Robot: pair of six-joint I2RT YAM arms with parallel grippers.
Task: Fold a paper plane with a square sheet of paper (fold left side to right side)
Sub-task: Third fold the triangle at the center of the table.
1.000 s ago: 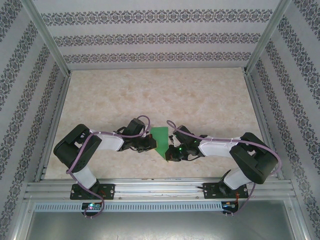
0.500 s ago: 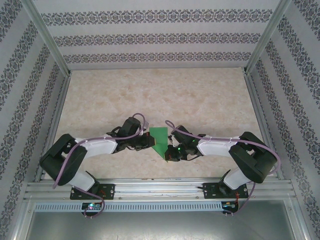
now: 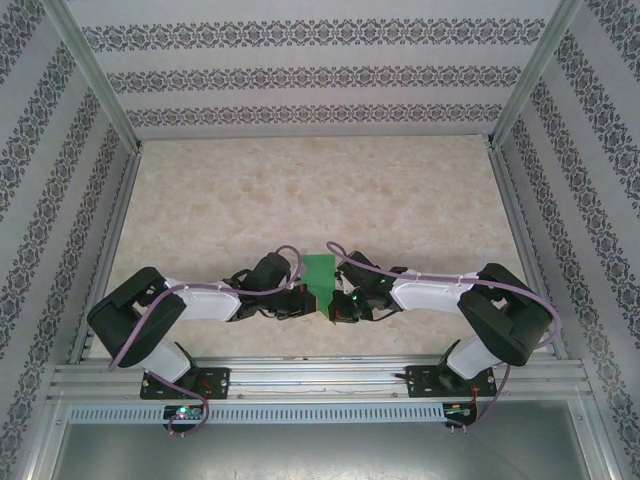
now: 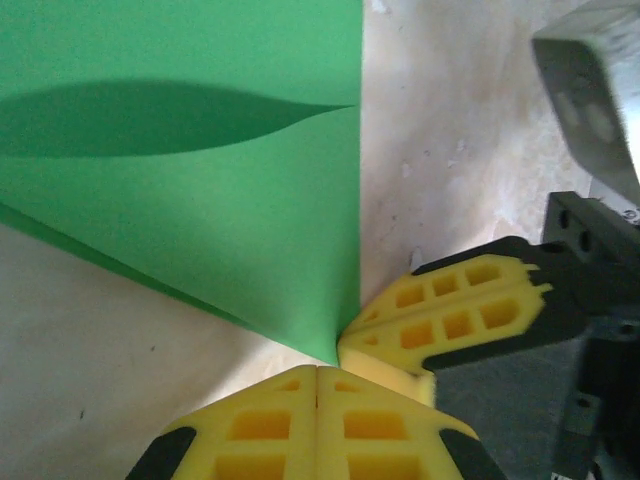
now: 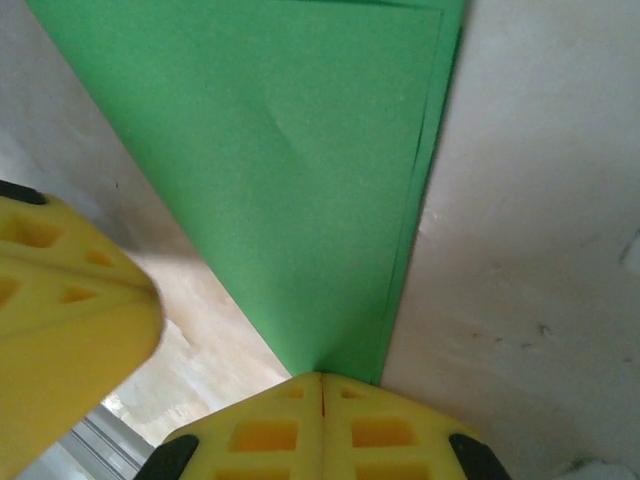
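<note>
Fingers [image 4: 250, 430] of the left hand [image 4: 317, 372] clenched on nothing, just beside the near point of the folded green paper sheet [image 4: 200, 200] — right hand [image 5: 322, 378] clenched too, tips touching that point; sheet lies on the marbled desk [image 3: 300, 190] between both arms

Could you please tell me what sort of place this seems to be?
Probably a robot test cell: an aluminium frame holds patterned wall panels around a marble-look table, with the left arm and right arm bolted to a near rail.
</note>
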